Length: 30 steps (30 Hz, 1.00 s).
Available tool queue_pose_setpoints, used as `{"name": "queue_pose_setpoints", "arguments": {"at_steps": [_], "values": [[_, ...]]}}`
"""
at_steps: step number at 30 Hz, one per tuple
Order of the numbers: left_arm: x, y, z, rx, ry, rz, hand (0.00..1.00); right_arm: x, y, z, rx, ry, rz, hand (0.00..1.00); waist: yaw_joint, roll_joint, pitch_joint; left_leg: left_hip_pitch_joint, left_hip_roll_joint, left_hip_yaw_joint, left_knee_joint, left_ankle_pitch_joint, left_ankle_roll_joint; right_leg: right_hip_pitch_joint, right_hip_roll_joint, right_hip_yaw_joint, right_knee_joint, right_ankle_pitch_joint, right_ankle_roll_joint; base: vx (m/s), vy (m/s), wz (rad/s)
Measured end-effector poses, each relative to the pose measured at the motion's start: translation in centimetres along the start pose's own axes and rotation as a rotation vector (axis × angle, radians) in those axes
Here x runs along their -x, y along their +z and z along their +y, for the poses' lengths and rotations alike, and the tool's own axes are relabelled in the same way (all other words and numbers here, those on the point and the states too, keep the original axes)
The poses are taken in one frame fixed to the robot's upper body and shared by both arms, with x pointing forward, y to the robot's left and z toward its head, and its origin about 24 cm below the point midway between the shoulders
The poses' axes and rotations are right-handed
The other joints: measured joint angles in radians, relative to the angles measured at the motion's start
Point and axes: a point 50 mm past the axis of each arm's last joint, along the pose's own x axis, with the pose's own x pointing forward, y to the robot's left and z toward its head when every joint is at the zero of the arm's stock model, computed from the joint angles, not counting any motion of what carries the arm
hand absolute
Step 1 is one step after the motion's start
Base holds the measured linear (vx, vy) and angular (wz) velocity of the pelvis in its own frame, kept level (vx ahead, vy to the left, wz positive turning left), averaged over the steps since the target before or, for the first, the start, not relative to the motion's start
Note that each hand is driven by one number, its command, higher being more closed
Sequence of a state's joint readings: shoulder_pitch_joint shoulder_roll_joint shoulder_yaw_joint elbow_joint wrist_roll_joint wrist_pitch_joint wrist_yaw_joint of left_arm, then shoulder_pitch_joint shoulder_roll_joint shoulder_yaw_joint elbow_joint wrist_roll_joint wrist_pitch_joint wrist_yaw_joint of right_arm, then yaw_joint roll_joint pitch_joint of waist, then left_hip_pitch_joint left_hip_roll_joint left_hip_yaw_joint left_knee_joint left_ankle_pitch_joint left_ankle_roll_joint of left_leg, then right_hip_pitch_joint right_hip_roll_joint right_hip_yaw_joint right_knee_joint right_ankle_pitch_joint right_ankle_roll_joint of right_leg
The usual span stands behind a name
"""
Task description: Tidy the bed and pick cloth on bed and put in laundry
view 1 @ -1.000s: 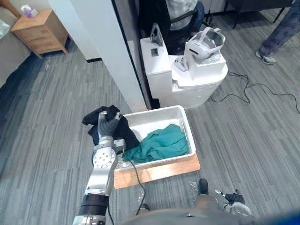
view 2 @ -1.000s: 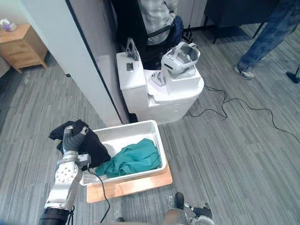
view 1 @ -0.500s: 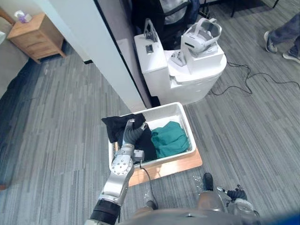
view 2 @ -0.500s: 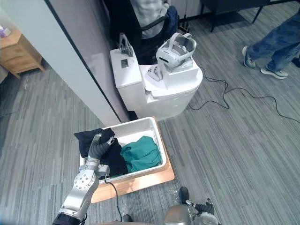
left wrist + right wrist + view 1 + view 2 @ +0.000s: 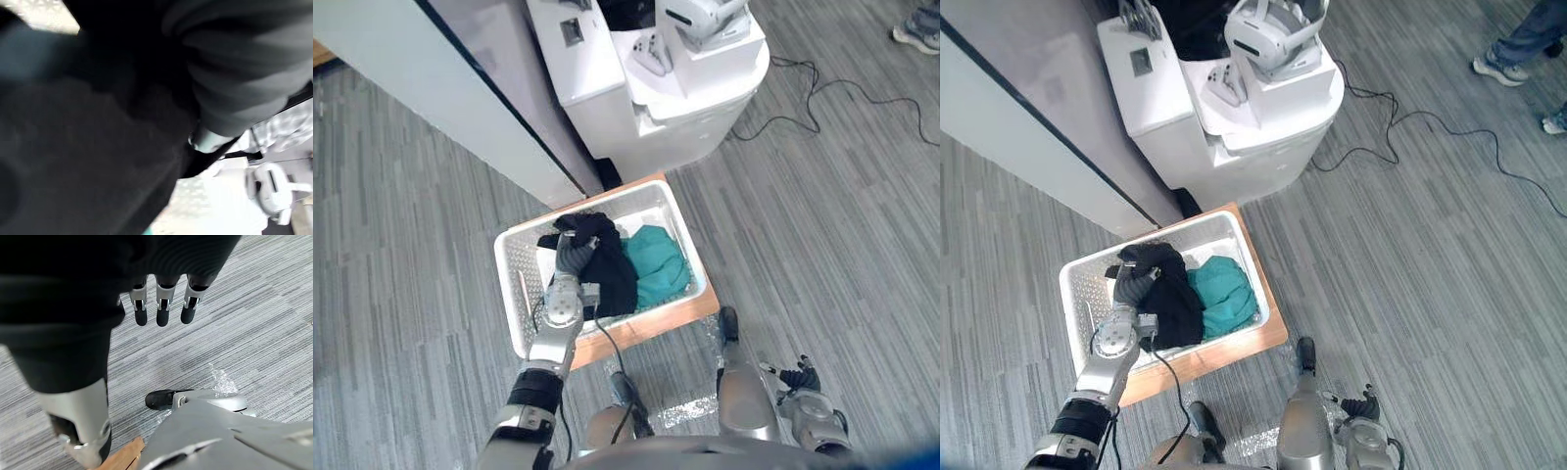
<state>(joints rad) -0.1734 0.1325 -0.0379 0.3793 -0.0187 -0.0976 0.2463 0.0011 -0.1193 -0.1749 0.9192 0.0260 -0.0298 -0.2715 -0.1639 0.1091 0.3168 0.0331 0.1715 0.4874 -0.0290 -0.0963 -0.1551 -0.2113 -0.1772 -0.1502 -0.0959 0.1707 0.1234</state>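
On the grey floor (image 5: 1430, 255) by the robot sits one white perforated basket (image 5: 512, 279), resting on one wooden board (image 5: 1209, 357). Two cloths are in the basket: one black cloth (image 5: 607, 266) and one teal cloth (image 5: 658, 262), touching, with the black one toward the robot's left and the teal one toward its right. Both lie inside the rim. The left hand (image 5: 570, 260) is down in the basket with the black cloth draped over and round it. Whether it is clamped on the cloth or loose cannot be told, and its wrist view gives dark fabric up close. The right hand (image 5: 160, 306) hangs low at the robot's right side over bare floor, well apart from the basket, its fingers straight and relaxed with nothing in them. Just beyond the basket stands one white cabinet unit (image 5: 675, 108) with one white headset (image 5: 1268, 29) on top. One pale wall panel (image 5: 431, 59) with a dark edge runs beside the unit. One black cable (image 5: 1430, 127) trails across the floor from the unit. Two shoes of a person (image 5: 1500, 65) show at the far right.
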Motion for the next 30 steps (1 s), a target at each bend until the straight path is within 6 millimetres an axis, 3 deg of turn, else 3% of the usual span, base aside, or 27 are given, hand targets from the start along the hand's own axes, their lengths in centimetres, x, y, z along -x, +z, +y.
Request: {"name": "queue_pose_setpoints", "arguments": {"at_steps": [14, 20, 24, 30], "values": [[1.4, -1.6, 0.0, 0.089, -0.039, 0.067, 0.0, -0.1, 0.3, -0.2, 0.0, -0.004, -0.011, 0.0, 0.009, 0.017, 0.007, 0.005, 0.003, 0.025, 0.071, 0.0, 0.0, 0.021, -0.008, 0.003, 0.001, 0.005, -0.006, -0.01, -0.065, -0.04], [3.0, -0.8, 0.5, 0.211, -0.052, 0.024, 0.0, -0.2, 0.2, -0.3, 0.004, 0.006, -0.004, 0.0, 0.025, 0.02, 0.006, 0.027, 0.004, 0.011, 0.075, -0.003, 0.004, 0.055, -0.01, -0.002, 0.0, 0.005, -0.006, -0.09, -0.06, 0.07], [3.9, -1.6, 0.4, 0.284, -0.044, 0.063, 0.0, -0.2, 0.0, -0.5, 0.007, 0.01, 0.007, 0.0, 0.046, 0.021, 0.004, 0.038, 0.008, -0.012, 0.075, -0.003, 0.005, 0.084, -0.01, -0.022, 0.0, 0.004, -0.007, -0.13, -0.079, 0.16], [5.8, -3.3, 0.9, 0.325, -0.037, 0.125, 0.0, 0.0, -0.8, -0.2, 0.012, 0.026, 0.046, 0.0, 0.075, 0.01, -0.058, 0.061, 0.016, -0.047, 0.068, -0.021, 0.005, 0.131, -0.005, -0.058, 0.0, -0.013, -0.012, -0.13, -0.064, 0.16]]}}
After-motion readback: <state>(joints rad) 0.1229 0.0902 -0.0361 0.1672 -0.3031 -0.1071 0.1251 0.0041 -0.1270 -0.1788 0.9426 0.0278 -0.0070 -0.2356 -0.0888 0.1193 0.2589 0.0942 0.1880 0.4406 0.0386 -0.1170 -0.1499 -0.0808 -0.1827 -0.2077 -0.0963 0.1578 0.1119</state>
